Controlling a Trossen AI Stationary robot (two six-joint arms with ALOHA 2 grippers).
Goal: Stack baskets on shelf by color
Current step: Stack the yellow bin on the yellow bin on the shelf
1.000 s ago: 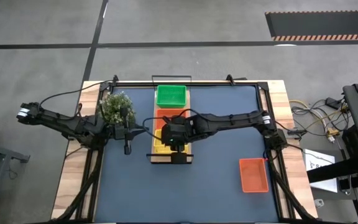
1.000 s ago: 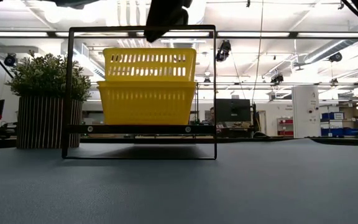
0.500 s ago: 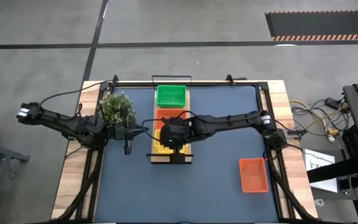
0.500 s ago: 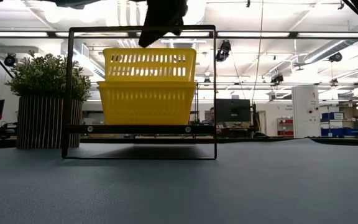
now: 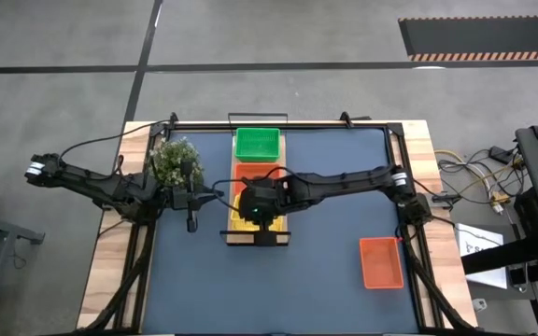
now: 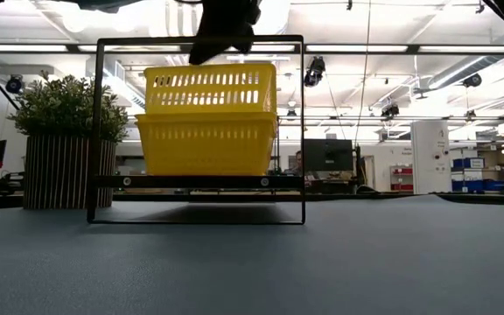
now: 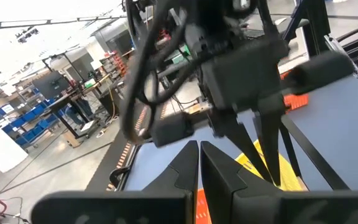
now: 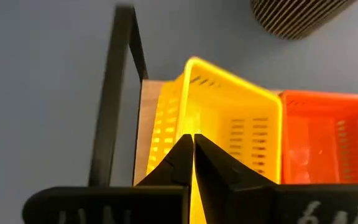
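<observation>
The shelf (image 5: 234, 234) lies along the table's middle. It carries a green basket (image 5: 257, 144) at its far end, a red-orange basket (image 5: 245, 172) in the middle and two stacked yellow baskets (image 6: 206, 131) at its near end. My right gripper (image 8: 193, 138) reaches over the yellow stack from the table's right and is shut and empty at the top yellow basket (image 6: 210, 89). Another red-orange basket (image 5: 381, 262) rests flat on the table at the near right. My left gripper (image 5: 191, 224) hangs shut and empty left of the shelf. My right gripper's two fingers are shut together just inside the top yellow basket's near long wall at its rim (image 8: 191, 118). The fingers slant down from the table's right and above. The basket sits nested in the lower yellow one, slightly tilted, its right end (image 6: 274, 66) raised.
A potted plant (image 5: 176, 161) stands at the far left, close to the shelf and my left arm. Black rails (image 6: 303, 131) rise at the shelf's short ends. Bare tabletop stretches along the near edge and between the shelf and the loose red-orange basket.
The top yellow basket has tipped a little: its right end has come up while its left end stays down in the lower basket.
</observation>
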